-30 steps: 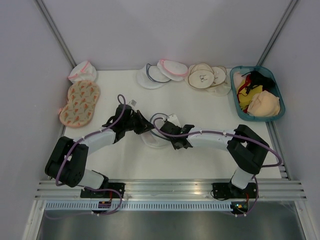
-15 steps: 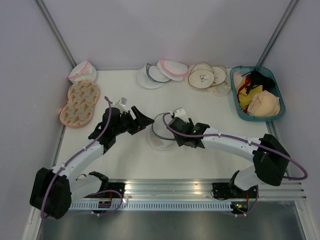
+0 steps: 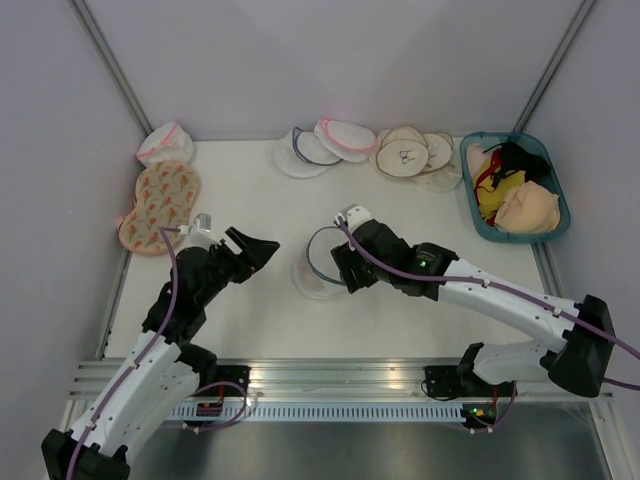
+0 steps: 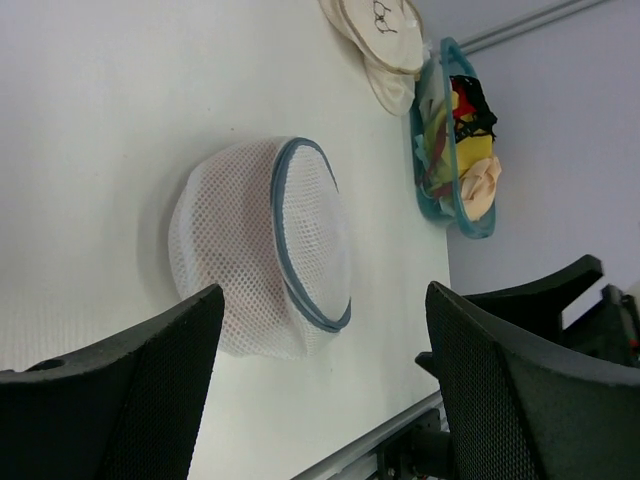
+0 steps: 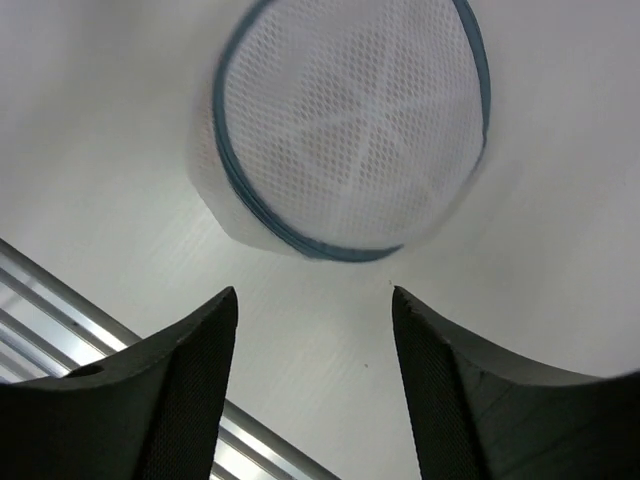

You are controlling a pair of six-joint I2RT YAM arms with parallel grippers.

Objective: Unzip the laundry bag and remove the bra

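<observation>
A round clamshell laundry bag of see-through white mesh (image 3: 312, 268), its two domed halves joined by a thin blue-grey zip rim, lies near the middle of the white counter (image 3: 250, 190). From what shows, the rim runs closed. A faint warm tint shows through the mesh in the right wrist view, too vague to make out as the soft dusty-pink bra. The left claw (image 3: 256, 252) sits at the bag's 9 o'clock, a little apart from it, black fingers (image 4: 130, 390) spread wide and holding nothing. The right claw (image 3: 345, 272) is just beside the bag's 3 o'clock edge. Its fingers (image 5: 190, 390) are also apart and empty, with the bag ahead of the tips rather than between them. At the counter's 2 o'clock stands a teal plastic basket (image 3: 464, 178) of mixed garments. An orange-patterned peanut-shaped bag (image 3: 160, 205) lies at 10 o'clock.
</observation>
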